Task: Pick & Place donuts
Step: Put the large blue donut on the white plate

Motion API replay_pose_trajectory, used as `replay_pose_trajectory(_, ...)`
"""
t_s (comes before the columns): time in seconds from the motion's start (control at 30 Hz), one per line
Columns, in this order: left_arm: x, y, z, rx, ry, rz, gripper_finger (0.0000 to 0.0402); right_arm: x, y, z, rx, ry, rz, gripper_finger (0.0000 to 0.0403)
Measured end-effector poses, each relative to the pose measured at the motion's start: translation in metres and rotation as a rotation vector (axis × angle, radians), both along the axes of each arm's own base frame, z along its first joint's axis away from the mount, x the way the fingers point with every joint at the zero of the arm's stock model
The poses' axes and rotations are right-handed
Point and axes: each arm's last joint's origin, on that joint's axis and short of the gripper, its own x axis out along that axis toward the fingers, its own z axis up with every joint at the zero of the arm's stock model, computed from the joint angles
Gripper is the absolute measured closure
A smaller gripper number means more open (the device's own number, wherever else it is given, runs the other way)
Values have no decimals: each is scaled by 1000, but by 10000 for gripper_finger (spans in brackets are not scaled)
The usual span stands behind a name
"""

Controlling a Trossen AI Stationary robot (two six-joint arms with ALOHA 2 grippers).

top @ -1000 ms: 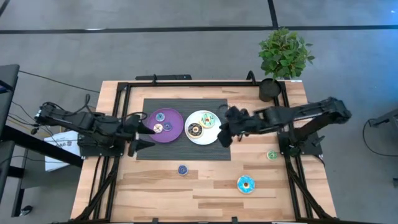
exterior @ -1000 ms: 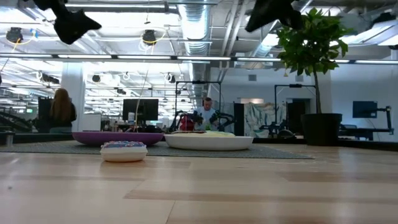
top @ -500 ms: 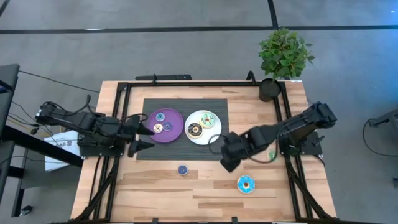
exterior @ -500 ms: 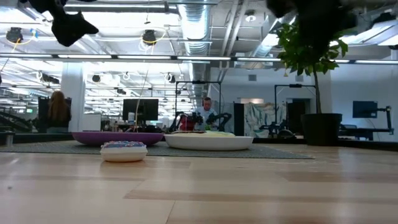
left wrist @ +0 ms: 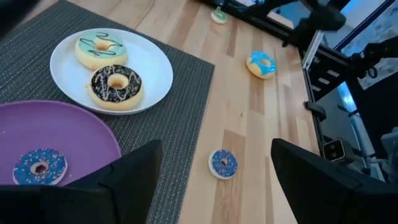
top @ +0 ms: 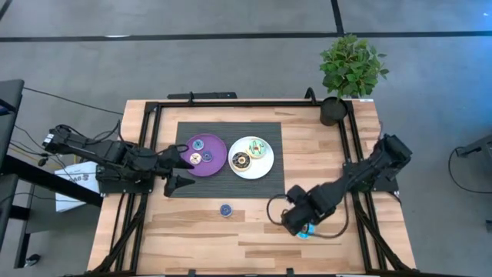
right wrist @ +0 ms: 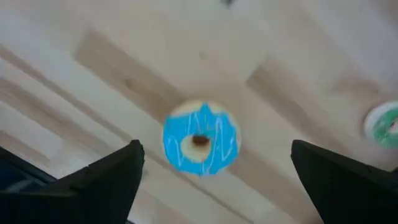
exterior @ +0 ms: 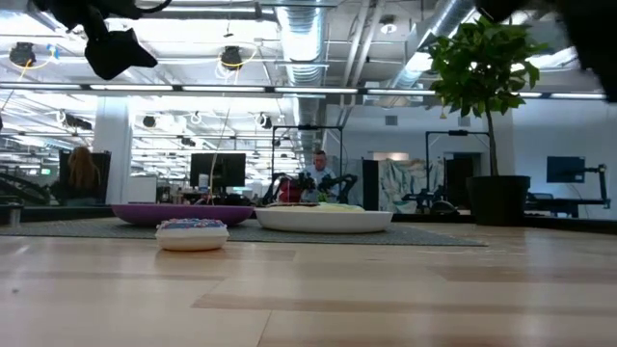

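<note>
My right gripper [right wrist: 214, 163] hangs open, pointing down, right above a cyan donut [right wrist: 200, 138] that lies flat on the wood near the table's front right [top: 306, 230]; its fingers stand on either side without touching. My left gripper [left wrist: 216, 148] waits open at the purple plate's [top: 215, 163] near left edge [top: 183, 173]. The purple plate holds small donuts, one of them blue [left wrist: 40, 167]. A white plate [top: 264, 169] carries a brown donut [left wrist: 116, 86] and a light green one [left wrist: 101, 48]. A small blue donut [top: 225, 209] lies on bare wood.
Both plates sit on a dark ribbed mat [top: 184, 131]. A small green donut [right wrist: 385, 124] lies on the wood, to the right of the cyan one. A potted plant [top: 350, 69] stands at the far right corner. Black frame rails [top: 361, 223] run along the table's sides.
My right gripper has swung from the white plate's right side toward the table's near edge and a little to the right, sinking and tipping until it points down over the cyan donut. The donuts and plates have stayed in place.
</note>
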Motion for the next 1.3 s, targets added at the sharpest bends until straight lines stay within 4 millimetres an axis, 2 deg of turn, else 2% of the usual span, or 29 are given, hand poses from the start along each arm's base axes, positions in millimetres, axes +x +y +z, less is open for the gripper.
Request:
replay_pose_trajectory(0.23, 0, 0, 0, -1, 3, 0, 107, 13, 34, -41, 61, 30, 60, 26)
replay_pose_trajectory(0.5, 0, 0, -1, -22, 8, 12, 107, 20, 46, -70, 71, 89, 56, 4)
replay_pose_trajectory(0.67, 0, 0, 0, -37, 6, 20, 107, 31, 58, -80, 150, 1, 61, 13)
replay_pose_trajectory(0.77, 0, 0, 0, -39, 4, 21, 107, 32, 59, -90, 130, 39, 42, 20)
replay_pose_trajectory(1.03, 0, 0, 0, -52, 2, 27, 107, 25, 53, -88, 65, 91, 29, 28)
replay_pose_trajectory(1.3, 1, 0, 1, -63, -13, 34, 107, 26, 52, -87, 82, 96, 33, 38)
